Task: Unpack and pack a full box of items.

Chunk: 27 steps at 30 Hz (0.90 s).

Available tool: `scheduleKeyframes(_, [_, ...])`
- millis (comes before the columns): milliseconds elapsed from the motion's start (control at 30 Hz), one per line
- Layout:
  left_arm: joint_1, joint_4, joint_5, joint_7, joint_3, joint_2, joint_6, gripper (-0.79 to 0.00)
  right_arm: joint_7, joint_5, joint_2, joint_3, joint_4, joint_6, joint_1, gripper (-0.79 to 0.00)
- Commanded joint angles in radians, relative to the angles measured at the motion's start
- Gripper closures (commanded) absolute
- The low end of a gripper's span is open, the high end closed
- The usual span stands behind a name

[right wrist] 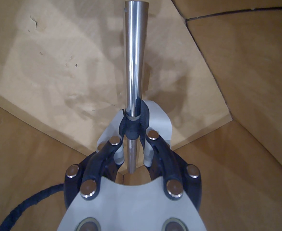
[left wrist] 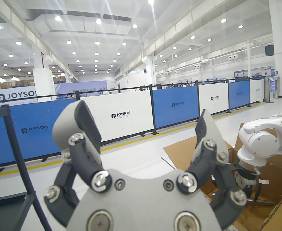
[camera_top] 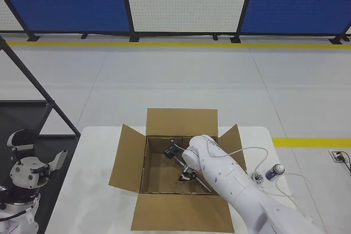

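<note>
An open cardboard box [camera_top: 164, 175] stands mid-table with its flaps spread. My right gripper [camera_top: 186, 172] is down inside it, shut on a shiny tapered metal rod [right wrist: 133, 49] that points along the box floor [right wrist: 59, 56]. In the top view the rod [camera_top: 203, 183] sticks out slantwise beneath the arm. My left gripper [left wrist: 145, 128] is held off the table's left side, open with nothing between its fingers [left wrist: 88, 126]. From there the box [left wrist: 179, 152] and the right gripper [left wrist: 247, 181] over the rod [left wrist: 261, 202] show at a distance.
A small dark can with a blue band [camera_top: 274, 172] and a coiled white cable [camera_top: 257, 176] lie on the white table [camera_top: 93, 193] to the right of the box. A black rack [camera_top: 23, 117] stands left of the table.
</note>
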Motion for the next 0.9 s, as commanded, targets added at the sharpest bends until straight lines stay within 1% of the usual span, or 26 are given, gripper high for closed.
scheduleKeyframes(0, [0.0, 0.0, 0.0, 0.0, 0.0, 0.0, 0.0, -0.785, -0.002, -0.002, -0.005, 0.002, 0.01, -0.001, 0.001, -0.077])
scheduleKeyframes(67, [0.0, 0.0, 0.0, 0.0, 0.0, 0.0, 0.0, -0.785, -0.002, -0.004, -0.011, 0.005, 0.021, -0.005, 0.003, -0.108])
scheduleKeyframes(100, [0.0, 0.0, 0.0, 0.0, 0.0, 0.0, 0.0, -0.785, -0.003, -0.004, -0.013, 0.006, 0.026, -0.005, 0.003, -0.111])
scheduleKeyframes(200, [0.0, 0.0, 0.0, 0.0, 0.0, 0.0, 0.0, -0.785, -0.004, -0.004, -0.02, 0.012, 0.04, -0.01, 0.006, -0.166])
scheduleKeyframes(433, [0.0, 0.0, 0.0, 0.0, 0.0, 0.0, 0.0, -0.785, -0.011, -0.013, -0.032, 0.021, 0.063, -0.019, 0.011, -0.197])
scheduleKeyframes(567, [0.0, 0.0, 0.0, 0.0, 0.0, 0.0, 0.0, -0.785, -0.019, -0.026, -0.037, 0.024, 0.056, -0.018, 0.017, -0.234])
scheduleKeyframes(667, [0.0, 0.0, 0.0, 0.0, 0.0, 0.0, 0.0, -0.785, -0.015, -0.044, -0.037, 0.025, 0.037, -0.011, 0.022, -0.277])
scheduleKeyframes(733, [0.0, 0.0, 0.0, 0.0, 0.0, 0.0, 0.0, -0.785, -0.013, -0.052, -0.034, 0.03, 0.021, -0.003, 0.027, -0.326])
scheduleKeyframes(867, [0.0, 0.0, 0.0, 0.0, 0.0, 0.0, 0.0, -0.785, -0.02, -0.069, -0.018, 0.045, -0.022, 0.009, 0.03, -0.348])
